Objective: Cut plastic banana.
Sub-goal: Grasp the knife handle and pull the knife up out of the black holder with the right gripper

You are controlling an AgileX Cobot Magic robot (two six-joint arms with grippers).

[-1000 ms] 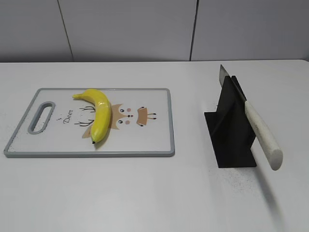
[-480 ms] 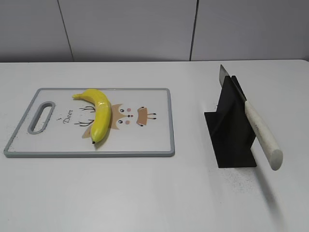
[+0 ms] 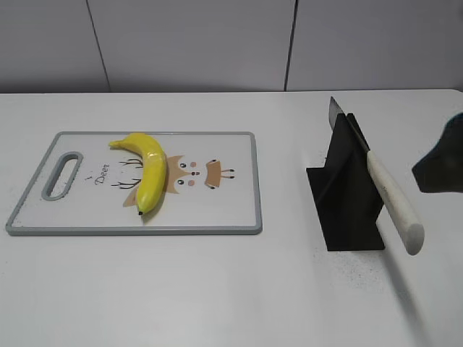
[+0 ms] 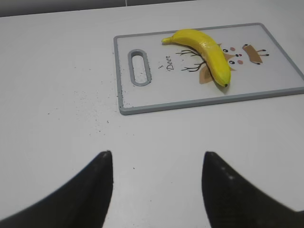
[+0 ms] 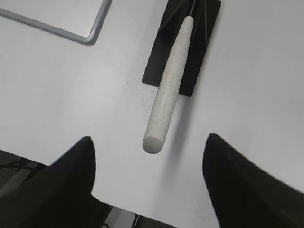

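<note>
The plastic banana (image 3: 150, 170) lies on the white cutting board (image 3: 217, 217), dark tip toward the front; it also shows in the left wrist view (image 4: 209, 54). A knife with a white handle (image 3: 391, 199) rests slanted in a black holder (image 3: 347, 210), handle end sticking out toward the front. My right gripper (image 5: 148, 140) is open and empty, hovering above the handle's end (image 5: 168, 90); it shows as a dark blurred shape (image 3: 438, 170) at the exterior view's right edge. My left gripper (image 4: 156, 154) is open and empty over bare table, left of the board (image 4: 156, 90).
The board has a grey rim and a handle slot (image 3: 62, 175) at its left end. The table's front edge (image 5: 71, 166) lies just below my right gripper. A grey wall stands behind the table.
My right gripper has come into the exterior view at the right edge, beside the knife. The banana, board and knife have not moved.
</note>
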